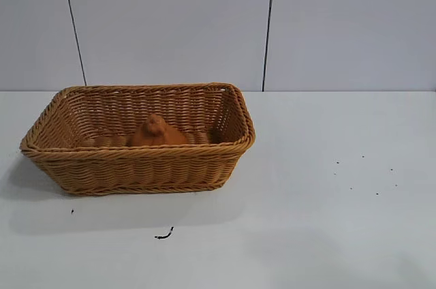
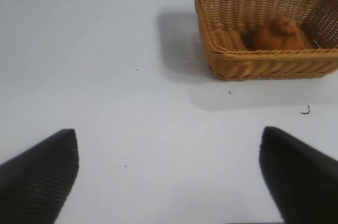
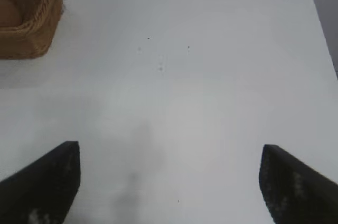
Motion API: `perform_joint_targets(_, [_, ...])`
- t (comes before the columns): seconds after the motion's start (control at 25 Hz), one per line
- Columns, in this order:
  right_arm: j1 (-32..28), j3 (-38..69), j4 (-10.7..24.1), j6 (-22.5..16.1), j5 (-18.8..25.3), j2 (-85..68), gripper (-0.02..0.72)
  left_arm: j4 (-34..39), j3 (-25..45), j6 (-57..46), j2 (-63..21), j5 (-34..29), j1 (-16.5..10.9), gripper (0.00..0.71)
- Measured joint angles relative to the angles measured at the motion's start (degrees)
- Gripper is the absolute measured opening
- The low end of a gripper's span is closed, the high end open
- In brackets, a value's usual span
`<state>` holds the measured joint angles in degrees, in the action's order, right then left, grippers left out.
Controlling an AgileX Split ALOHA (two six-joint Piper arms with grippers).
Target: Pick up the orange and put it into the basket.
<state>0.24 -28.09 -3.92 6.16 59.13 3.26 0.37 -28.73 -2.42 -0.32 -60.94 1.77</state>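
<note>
Nearest my left wrist camera, the left gripper [image 2: 169, 174] has its jaws spread wide and empty over bare table [image 2: 105, 76]; the right gripper [image 3: 169, 179] is likewise released, holding nothing. Neither gripper appears from outside. Farther off, the orange [image 1: 157, 132] sits inside the basket [image 1: 136, 166], well apart from both jaws. My right wrist camera catches only a basket corner and a sliver of orange.
</note>
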Motion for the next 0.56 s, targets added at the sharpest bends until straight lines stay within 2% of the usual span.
perform_joint_targets(0.56, [0.00,0.00,0.18,0.00,-0.38,-3.49,0.628,0.05,0.00,0.00,0.00,0.00,0.00,0.666])
